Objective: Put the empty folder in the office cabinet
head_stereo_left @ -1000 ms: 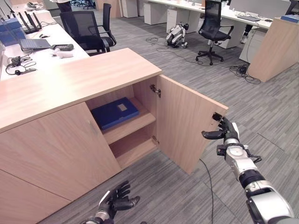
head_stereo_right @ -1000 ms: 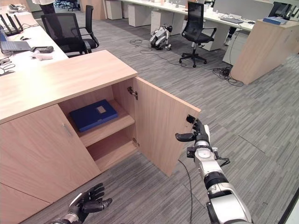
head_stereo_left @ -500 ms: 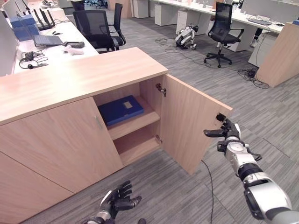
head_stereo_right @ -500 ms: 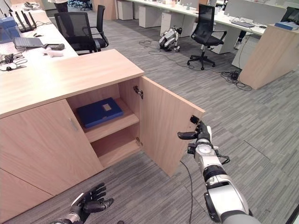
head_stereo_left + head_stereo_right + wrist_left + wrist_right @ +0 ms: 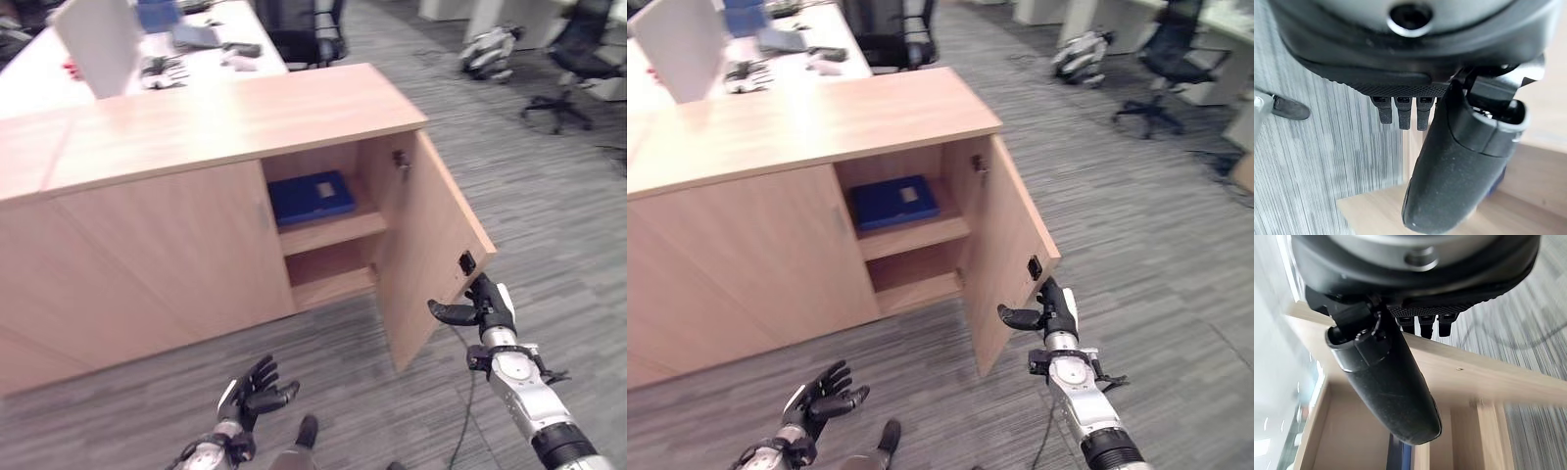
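Note:
A blue folder [image 5: 312,196] lies flat on the upper shelf inside the light wooden cabinet [image 5: 225,113], also seen as the blue folder [image 5: 893,201]. The cabinet door [image 5: 431,245] stands swung out to the right. My right hand [image 5: 487,305] is at the door's free edge, just below a small black latch [image 5: 467,261]. Its fingers are straight and its thumb [image 5: 1386,382] points toward the door panel; it holds nothing. My left hand [image 5: 251,394] hangs low over the carpet in front of the cabinet, fingers spread, with nothing in it.
Behind the cabinet is a white desk [image 5: 49,83] with a laptop, headphones and a white board [image 5: 98,44]. Office chairs [image 5: 304,24] and a small robot dog [image 5: 487,47] stand on the grey carpet farther back. A second shelf [image 5: 328,284] sits below the folder.
The whole picture has shifted, so the camera moved. My right hand stays at the door's free edge and my left hand stays low and open.

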Motion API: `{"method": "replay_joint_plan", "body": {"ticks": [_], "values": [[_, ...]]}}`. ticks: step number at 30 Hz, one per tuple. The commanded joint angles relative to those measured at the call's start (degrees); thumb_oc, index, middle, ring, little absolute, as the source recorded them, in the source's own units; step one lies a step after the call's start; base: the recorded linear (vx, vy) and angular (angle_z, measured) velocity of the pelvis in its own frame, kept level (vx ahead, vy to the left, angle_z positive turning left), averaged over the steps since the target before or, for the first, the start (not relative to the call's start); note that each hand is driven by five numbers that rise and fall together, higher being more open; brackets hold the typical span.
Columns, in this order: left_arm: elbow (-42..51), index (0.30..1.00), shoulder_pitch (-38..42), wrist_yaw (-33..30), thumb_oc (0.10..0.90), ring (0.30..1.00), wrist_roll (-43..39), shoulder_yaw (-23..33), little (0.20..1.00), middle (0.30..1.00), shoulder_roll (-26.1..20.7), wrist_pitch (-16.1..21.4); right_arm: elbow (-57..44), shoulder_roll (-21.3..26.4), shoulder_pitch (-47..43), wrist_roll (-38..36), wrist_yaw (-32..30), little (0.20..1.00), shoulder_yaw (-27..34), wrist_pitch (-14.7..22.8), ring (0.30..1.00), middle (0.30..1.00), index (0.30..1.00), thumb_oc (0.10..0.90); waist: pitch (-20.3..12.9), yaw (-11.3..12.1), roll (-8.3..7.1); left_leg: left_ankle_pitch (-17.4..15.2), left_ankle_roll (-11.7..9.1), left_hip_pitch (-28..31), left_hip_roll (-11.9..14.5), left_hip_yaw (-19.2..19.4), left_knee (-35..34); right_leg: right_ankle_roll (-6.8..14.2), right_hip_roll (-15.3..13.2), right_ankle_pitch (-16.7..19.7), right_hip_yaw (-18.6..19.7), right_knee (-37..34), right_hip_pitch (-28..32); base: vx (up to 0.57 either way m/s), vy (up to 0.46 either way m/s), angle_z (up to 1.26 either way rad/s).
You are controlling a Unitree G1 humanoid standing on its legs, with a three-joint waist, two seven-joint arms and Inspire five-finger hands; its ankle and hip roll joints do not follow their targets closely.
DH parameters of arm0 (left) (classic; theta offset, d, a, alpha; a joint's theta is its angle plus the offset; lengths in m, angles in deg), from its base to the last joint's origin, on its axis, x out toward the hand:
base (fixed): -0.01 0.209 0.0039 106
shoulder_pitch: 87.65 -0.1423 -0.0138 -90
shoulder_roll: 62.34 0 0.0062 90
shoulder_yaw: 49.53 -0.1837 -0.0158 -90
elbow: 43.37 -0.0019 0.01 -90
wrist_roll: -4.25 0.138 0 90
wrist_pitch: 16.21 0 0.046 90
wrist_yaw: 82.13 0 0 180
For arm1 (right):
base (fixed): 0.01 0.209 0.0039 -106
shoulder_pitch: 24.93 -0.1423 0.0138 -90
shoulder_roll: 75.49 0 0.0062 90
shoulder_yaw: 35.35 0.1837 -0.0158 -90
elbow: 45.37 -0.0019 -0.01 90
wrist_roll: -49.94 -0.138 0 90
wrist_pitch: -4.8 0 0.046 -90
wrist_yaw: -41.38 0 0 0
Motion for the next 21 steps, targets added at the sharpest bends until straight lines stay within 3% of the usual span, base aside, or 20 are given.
{"method": "replay_joint_plan", "body": {"ticks": [1,4,7,9,11,14,15,21], "values": [[5.8,0.9,0.0,2.0,0.8,0.9,0.6,0.4,0.9,0.9,-4.6,4.1,-12.9,-7.6,-15.3,4.3,16.3,0.9,-13.0,6.8,0.9,0.9,0.9,0.8,1.0,6.0,-0.72,-4.2,-1.3,10.3,5.2,0.5,-6.1,9.0,-0.9,-8.7,0.6,2.9,8.3,0.06,0.095,0.39],[5.3,0.9,-0.1,2.0,0.8,0.9,2.4,0.2,0.9,0.9,-5.3,3.9,-15.4,-9.9,-15.6,4.9,17.6,0.9,-14.6,7.1,0.9,0.9,0.9,0.8,0.5,7.2,-1.08,-3.9,0.1,10.5,2.7,-1.3,-8.4,9.3,-2.2,-9.6,-0.9,8.5,7.5,0.03,0.141,0.95],[6.2,0.9,0.2,2.5,0.8,0.9,3.1,-0.6,0.9,0.9,-6.2,3.9,-15.7,-12.3,-19.2,6.3,17.9,0.9,-17.0,7.6,0.9,0.9,0.9,0.8,0.5,9.4,-1.01,-4.5,2.0,10.9,1.1,-2.2,-9.7,11.6,-5.5,-9.5,-3.1,17.2,4.7,0.0,0.157,1.4],[6.6,0.9,0.2,2.1,0.8,0.9,3.6,-0.9,0.9,0.9,-6.8,4.0,-15.3,-14.8,-22.4,6.2,18.3,0.9,-18.5,7.2,0.9,0.9,0.9,0.8,1.2,10.1,-0.49,-5.1,3.3,12.8,-0.1,-2.7,-11.1,14.6,-9.6,-6.0,-3.2,25.7,1.9,0.05,0.168,1.28],[6.5,0.9,0.6,1.5,0.8,0.9,4.1,-1.3,0.9,0.9,-7.6,4.2,-15.5,-15.4,-23.7,6.6,17.6,0.9,-18.4,7.5,0.9,0.9,0.9,0.8,1.9,10.4,0.61,-4.7,3.7,13.7,0.2,-4.2,-11.7,15.8,-9.2,-3.3,-0.1,30.8,-1.0,0.03,0.066,1.1],[6.7,0.9,1.3,0.7,0.8,0.9,3.7,-1.8,0.9,0.9,-8.3,4.4,-14.3,-14.9,-21.5,5.0,16.1,0.9,-16.3,7.6,0.9,0.9,0.9,0.8,1.9,9.2,0.56,-4.6,4.0,14.8,-1.2,-7.8,-13.1,15.8,-5.6,-5.5,6.6,27.3,-2.0,0.08,0.0,1.11],[6.8,0.9,1.4,0.9,0.8,0.9,3.0,-1.7,0.9,0.9,-8.5,4.3,-13.1,-14.1,-19.5,4.6,15.2,0.9,-14.6,7.4,0.9,0.9,0.9,0.8,1.6,8.2,0.08,-4.9,3.6,14.6,-1.8,-9.6,-13.2,14.2,-5.6,-7.1,8.1,19.9,-0.9,0.1,-0.068,0.81],[6.5,0.9,-1.0,2.1,0.8,0.9,4.5,-0.4,0.9,0.9,-7.9,4.0,-9.8,-10.5,-12.3,8.7,14.7,0.9,-10.3,5.8,0.9,0.9,0.9,0.8,-0.7,6.8,-0.91,-5.6,3.4,15.6,-3.1,-9.6,-13.9,13.1,-4.4,-6.4,11.3,10.3,3.1,0.07,-0.036,0.2]]}}
